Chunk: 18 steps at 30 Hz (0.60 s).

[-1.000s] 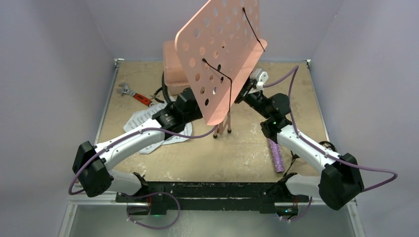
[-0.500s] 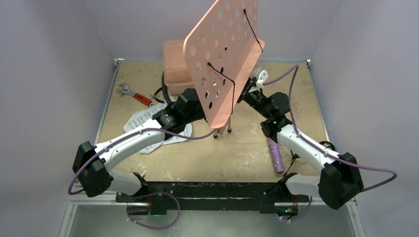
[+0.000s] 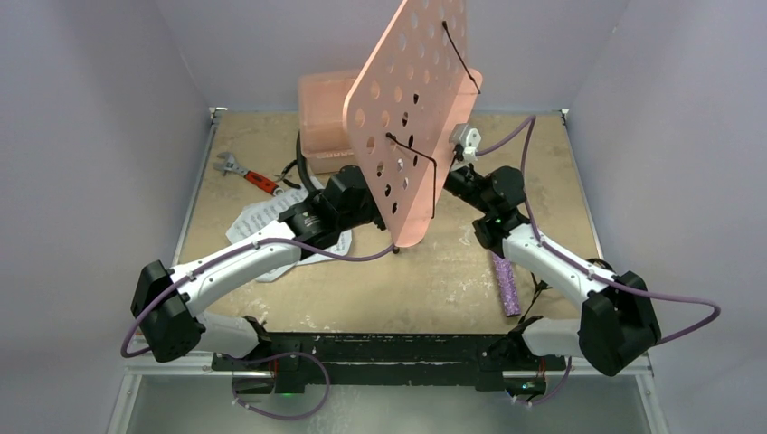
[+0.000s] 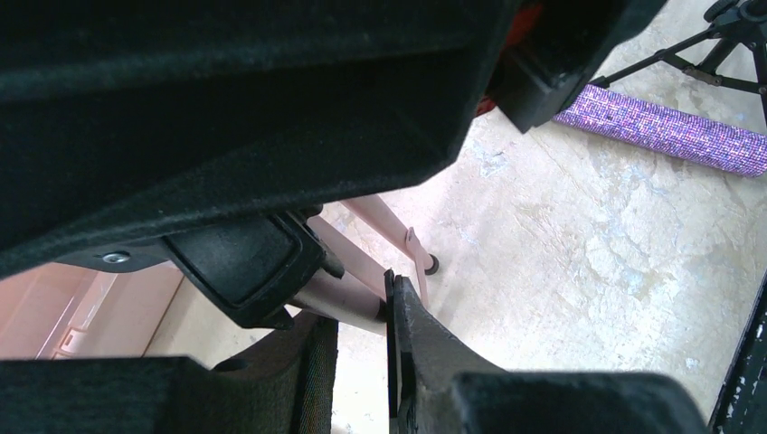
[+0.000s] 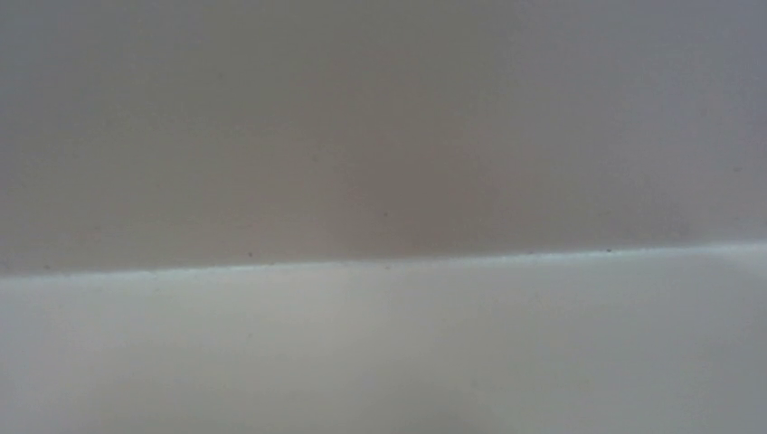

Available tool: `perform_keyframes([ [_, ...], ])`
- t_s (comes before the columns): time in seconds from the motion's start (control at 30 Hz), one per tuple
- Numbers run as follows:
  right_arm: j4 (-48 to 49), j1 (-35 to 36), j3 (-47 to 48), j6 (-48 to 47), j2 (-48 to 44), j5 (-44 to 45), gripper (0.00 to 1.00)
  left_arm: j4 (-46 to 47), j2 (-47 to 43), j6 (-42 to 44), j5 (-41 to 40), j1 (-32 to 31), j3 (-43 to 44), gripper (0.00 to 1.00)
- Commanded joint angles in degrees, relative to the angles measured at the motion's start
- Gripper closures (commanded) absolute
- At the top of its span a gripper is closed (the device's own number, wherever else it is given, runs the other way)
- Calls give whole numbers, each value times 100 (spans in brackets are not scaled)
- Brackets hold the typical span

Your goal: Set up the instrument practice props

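Observation:
The pink perforated music stand (image 3: 407, 108) stands tilted at the table's middle, one foot (image 3: 396, 247) showing below its panel. In the left wrist view my left gripper (image 4: 362, 312) is shut on the stand's pink pole (image 4: 348, 294), just above the folded legs (image 4: 389, 226). My right arm's wrist (image 3: 463, 176) reaches in behind the panel's right edge, and its fingers are hidden. The right wrist view holds only blank grey wall. White sheet-music pages (image 3: 258, 221) lie left of the stand. The purple microphone (image 3: 505, 282) lies at the right beside the black tripod mic stand (image 3: 541, 291).
A pink translucent box (image 3: 324, 122) sits at the back behind the panel. A red-handled wrench (image 3: 246, 172) lies at the back left. Grey walls close in the table on three sides.
The stand's panel has turned more edge-on and shifted right, now covering its legs. My right wrist has moved in closer behind the panel. The left gripper keeps its hold.

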Motion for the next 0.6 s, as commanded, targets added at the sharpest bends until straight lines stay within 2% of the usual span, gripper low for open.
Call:
perform_keyframes([
  [0.0,292,127,346,-149,-147,43,100,-291,-46,518,64,-206,-121,100],
  [0.57,525,127,1100,-36,-355,1086,100,-838,-164,-141,-1056,-203,-128,100],
])
